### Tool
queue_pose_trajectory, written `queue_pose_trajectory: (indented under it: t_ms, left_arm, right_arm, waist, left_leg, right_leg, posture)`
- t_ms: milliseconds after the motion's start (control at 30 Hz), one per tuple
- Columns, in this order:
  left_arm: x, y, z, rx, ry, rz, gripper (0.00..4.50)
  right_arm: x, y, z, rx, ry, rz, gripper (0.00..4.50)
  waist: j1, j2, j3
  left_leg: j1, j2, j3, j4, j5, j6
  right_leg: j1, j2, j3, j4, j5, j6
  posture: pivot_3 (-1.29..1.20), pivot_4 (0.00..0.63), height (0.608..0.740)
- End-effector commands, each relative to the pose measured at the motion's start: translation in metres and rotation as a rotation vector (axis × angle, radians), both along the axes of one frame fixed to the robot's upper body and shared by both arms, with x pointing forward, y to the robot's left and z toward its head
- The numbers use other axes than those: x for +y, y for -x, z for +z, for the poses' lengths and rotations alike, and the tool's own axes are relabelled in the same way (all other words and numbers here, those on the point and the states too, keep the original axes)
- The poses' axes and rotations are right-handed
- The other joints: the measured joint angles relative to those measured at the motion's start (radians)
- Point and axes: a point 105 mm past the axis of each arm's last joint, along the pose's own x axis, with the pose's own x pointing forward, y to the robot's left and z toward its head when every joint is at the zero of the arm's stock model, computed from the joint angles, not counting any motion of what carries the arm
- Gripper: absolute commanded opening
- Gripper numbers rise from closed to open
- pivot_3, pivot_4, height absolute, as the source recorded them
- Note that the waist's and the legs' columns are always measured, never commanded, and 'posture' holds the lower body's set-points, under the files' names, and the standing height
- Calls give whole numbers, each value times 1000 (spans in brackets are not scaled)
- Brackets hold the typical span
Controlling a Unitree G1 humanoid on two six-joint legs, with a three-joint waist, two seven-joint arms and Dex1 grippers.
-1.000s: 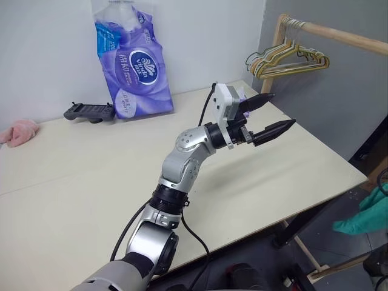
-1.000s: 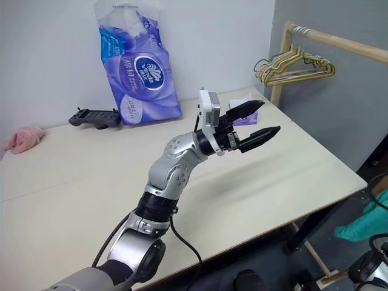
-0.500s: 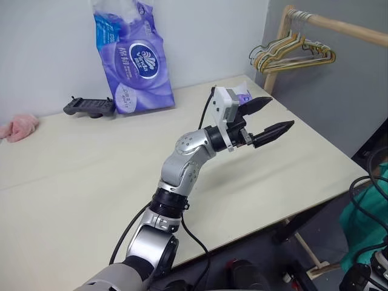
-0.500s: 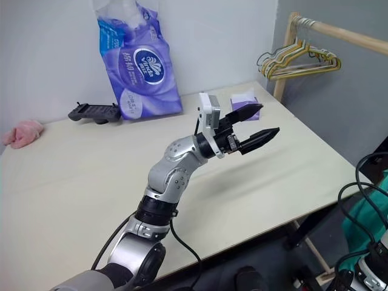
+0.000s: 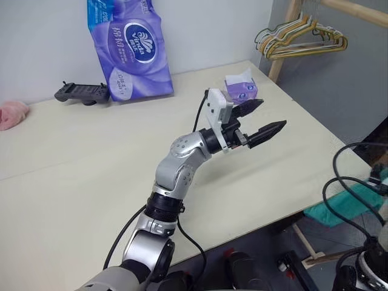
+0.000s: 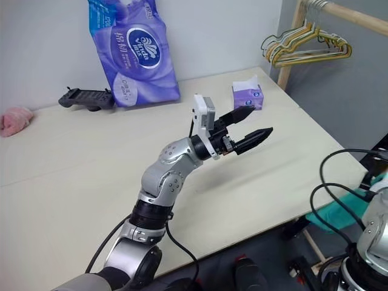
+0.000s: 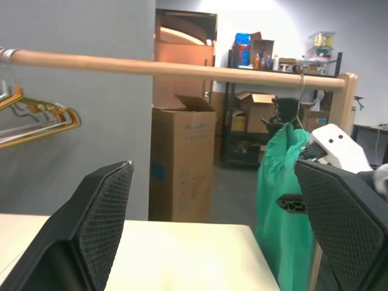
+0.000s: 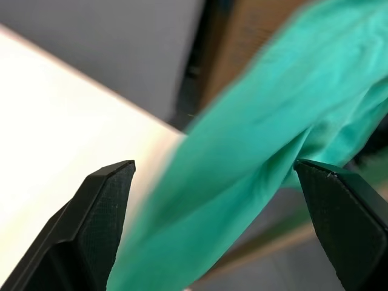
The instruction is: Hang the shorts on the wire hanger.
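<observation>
- We see a pale cream table (image 5: 73, 157) set against a light wall, with a grey partition past its far right corner and a wooden clothes rail (image 7: 151, 66) running along that partition.
- At the back of the table a tall purple tissue pack (image 5: 128, 51) leans on the wall, a dark handheld controller (image 5: 82, 93) lies just beside it, and a small pink fuzzy cloth (image 5: 11, 114) sits at the far left edge.
- A small purple tissue box (image 6: 247, 96) stands near the table's far right corner.
- A bunch of thicker green, yellow and white hangers (image 5: 303, 39) hangs on the rail above that corner.
- Our left gripper (image 5: 257, 120) is raised over the right half of the table, pointing toward the right; its two black fingers stand wide apart with nothing between them.
- In the left wrist view the shorts (image 7: 284, 200) hang as a long teal-green drape from the far end of the rail, beside the rail's upright post. A thin hook shows above them, but we cannot make out the wire hanger itself.
- In the head views a teal patch of the shorts shows low beyond the table's right edge, behind black cables.
- Our right gripper (image 8: 218, 224) has its fingers spread wide, and the shorts pass across the gap in front of them; we cannot tell whether the cloth touches either finger.
</observation>
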Motion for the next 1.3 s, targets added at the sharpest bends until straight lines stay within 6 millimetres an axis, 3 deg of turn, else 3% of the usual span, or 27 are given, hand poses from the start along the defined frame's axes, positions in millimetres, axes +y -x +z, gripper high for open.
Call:
queue_pose_trajectory:
  t_ms: [33, 200, 333, 533, 600, 700, 900, 1033, 1300]
  left_arm:
    - [5, 4, 18, -53, 43, 8, 4500]
    - [8, 1, 21, -62, 46, 22, 4500]
    - [11, -1, 22, -70, 45, 35, 4500]
    - [34, -20, 15, -73, 1, 194, 4500]
    - [51, -34, -6, -44, -78, 340, 4500]
    - [94, -59, -39, 25, -203, 649, 4500]
    - [169, -71, -66, 198, -229, 1035, 4500]
    - [209, -62, -89, 290, -272, 1241, 4500]
    - [254, -34, -116, 373, -230, 1421, 4500]
  right_arm:
    - [43, -16, 16, -85, 19, 201, 4459]
    - [72, -32, 35, -127, 64, 367, 4459]
    - [90, -42, 35, -154, 7, 475, 4459]
    - [90, -75, 31, -214, 110, 657, 4459]
    - [96, -91, 30, -252, 141, 729, 4459]
    - [112, -115, 23, -285, 185, 831, 4459]
    - [148, -145, 13, -360, 152, 929, 4459]
    - [176, -153, 0, -395, 69, 987, 4459]
    - [201, -145, -22, -399, -8, 1047, 4459]
  waist:
    - [0, 0, 0]
    - [4, 0, 0]
    - [9, 0, 0]
    - [23, 0, -1]
    - [23, 1, -2]
    - [26, 1, -5]
    - [78, -2, -8]
    - [132, -10, -30]
    - [229, -22, -50]
  left_leg:
    - [0, 0, 0, 0, 1, -2]
    - [-1, 0, -1, 0, 1, -3]
    - [-2, 0, -2, 0, 0, -5]
    - [-2, -1, -2, 0, -1, -8]
    - [-2, -1, -2, 0, -1, -8]
    - [0, 0, -1, -1, -1, -8]
    - [-3, 1, -3, 0, 3, -14]
    - [-16, 1, -4, 0, 6, -21]
    - [-20, 0, -7, 0, 7, -23]
  right_leg:
    - [0, 0, 0, 0, 0, 0]
    - [0, -1, -1, -1, 0, 0]
    - [-1, -1, -2, -2, 0, 0]
    - [-2, -2, -2, -3, 1, 0]
    - [-2, -2, -2, -2, 1, 0]
    - [-2, -1, -1, 0, 1, -1]
    - [-7, -1, -2, 4, 4, -5]
    - [-21, -1, -4, 6, 5, -7]
    - [-23, -2, -7, 3, 7, -9]
  posture:
    - [-215, 155, 740]
    - [-209, 141, 740]
    - [-195, 126, 740]
    - [-140, 95, 740]
    - [-110, 84, 740]
    - [-57, 70, 740]
    - [60, 46, 740]
    - [141, 31, 740]
    - [227, 8, 740]
